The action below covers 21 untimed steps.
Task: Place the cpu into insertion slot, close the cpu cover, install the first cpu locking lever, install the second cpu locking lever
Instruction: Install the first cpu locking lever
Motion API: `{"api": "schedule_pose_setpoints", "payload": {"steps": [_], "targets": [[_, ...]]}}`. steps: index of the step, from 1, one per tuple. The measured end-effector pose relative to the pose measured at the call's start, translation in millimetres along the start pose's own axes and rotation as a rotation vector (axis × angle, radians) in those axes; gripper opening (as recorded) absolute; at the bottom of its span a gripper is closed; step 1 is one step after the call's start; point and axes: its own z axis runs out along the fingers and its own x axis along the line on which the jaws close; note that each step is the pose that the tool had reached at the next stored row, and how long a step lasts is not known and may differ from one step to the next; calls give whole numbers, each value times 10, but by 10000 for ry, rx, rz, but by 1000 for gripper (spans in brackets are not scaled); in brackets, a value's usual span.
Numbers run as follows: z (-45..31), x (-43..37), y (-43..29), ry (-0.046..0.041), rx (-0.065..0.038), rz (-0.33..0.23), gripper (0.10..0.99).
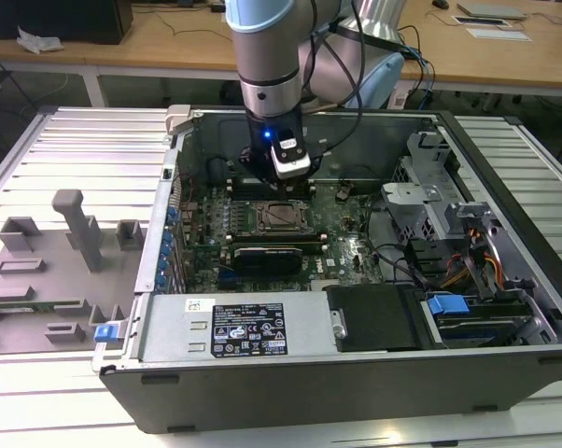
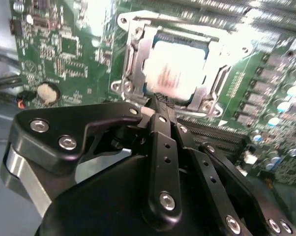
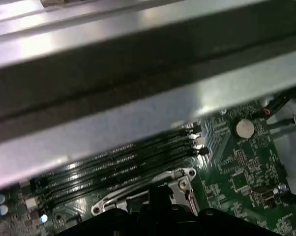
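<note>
While the arm reaches down into the open computer case, we see the gripper with its fingers drawn together on nothing, tips just beside the insertion slot. Lying flat in that slot, the cpu turns its pale metal face upward; being square, it has no long axis. Around it, the cpu cover lies down. Beside the slot, the first wrist view adds empty black memory slots and a coin battery.
</note>
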Motion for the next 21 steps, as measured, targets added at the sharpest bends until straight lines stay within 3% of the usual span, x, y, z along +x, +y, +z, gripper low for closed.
{"api": "schedule_pose_setpoints", "payload": {"steps": [5,7,10,13,21], "targets": [[-2,-18,-52,129,558,-71,106],[-3,-28,-83,172,685,-85,106],[-1,-49,-147,192,702,-98,106],[-3,-50,-150,204,669,-366,106],[-260,-88,-130,205,667,-381,106]]}}
